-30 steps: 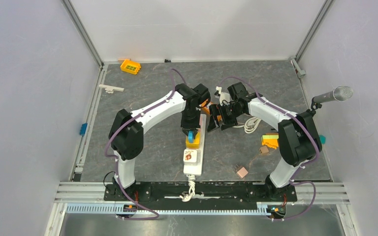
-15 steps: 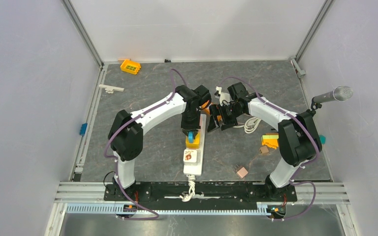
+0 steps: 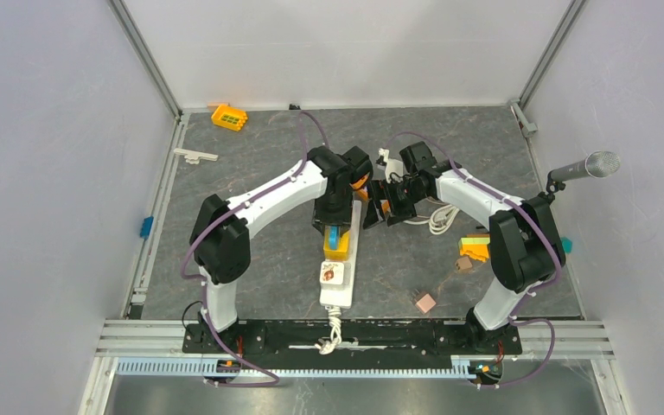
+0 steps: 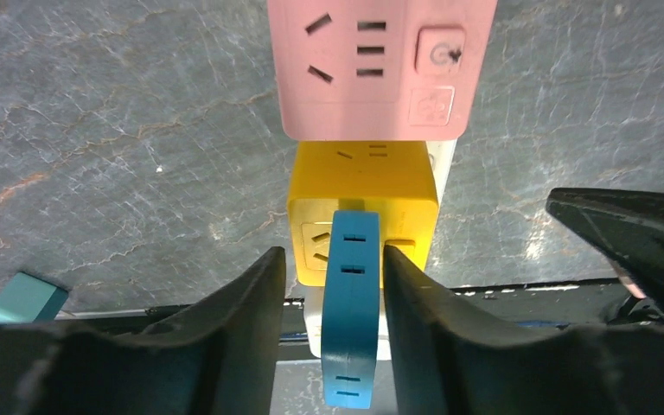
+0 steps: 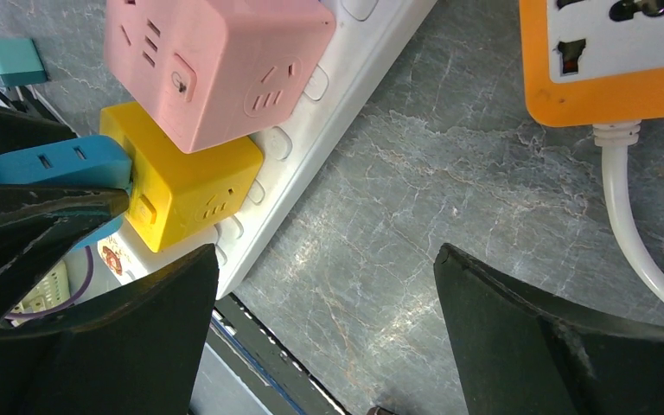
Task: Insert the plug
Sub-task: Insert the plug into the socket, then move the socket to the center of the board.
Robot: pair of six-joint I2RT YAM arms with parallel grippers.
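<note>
With the flat blue plastic plug apparently seated in the yellow cube-shaped adapter on the long white power strip, the left gripper, jaws loosely parted around it, should back straight off without snagging it, while the right gripper hangs wide open nearby.

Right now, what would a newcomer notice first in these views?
A blue plug sits on top of the yellow cube, between the fingers of the left claw, with a gap on one side. That cube sits beside a pink cube on a white power strip, mid-table. The right claw hovers open nearby.
</note>
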